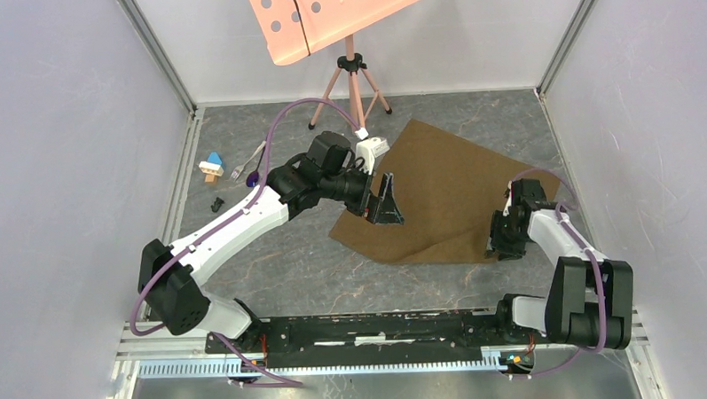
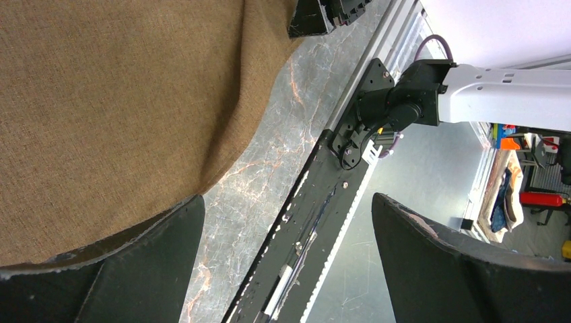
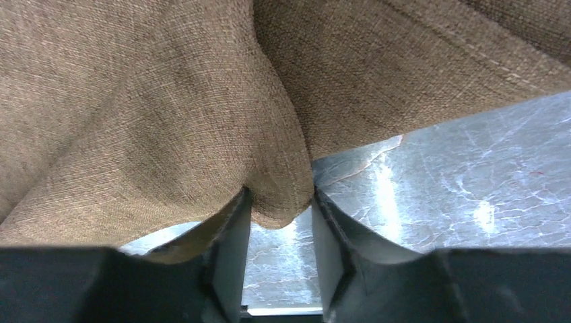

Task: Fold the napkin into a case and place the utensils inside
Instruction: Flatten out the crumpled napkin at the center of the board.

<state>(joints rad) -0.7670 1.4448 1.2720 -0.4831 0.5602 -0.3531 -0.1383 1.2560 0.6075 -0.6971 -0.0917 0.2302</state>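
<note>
The olive-brown napkin lies spread out on the grey table, not folded into a case. My left gripper hovers at its left corner, jaws wide open and empty; in the left wrist view the cloth lies beside one finger. My right gripper is shut on the napkin's near right corner; in the right wrist view a bunched fold of cloth sits pinched between the fingertips, raised off the table. The fork and the purple-bowled spoon lie at the far left.
A blue, white and tan toy block and a tiny black piece lie near the left wall. A pink tripod stand stands at the back. White walls enclose the table; the black base rail runs along the near edge.
</note>
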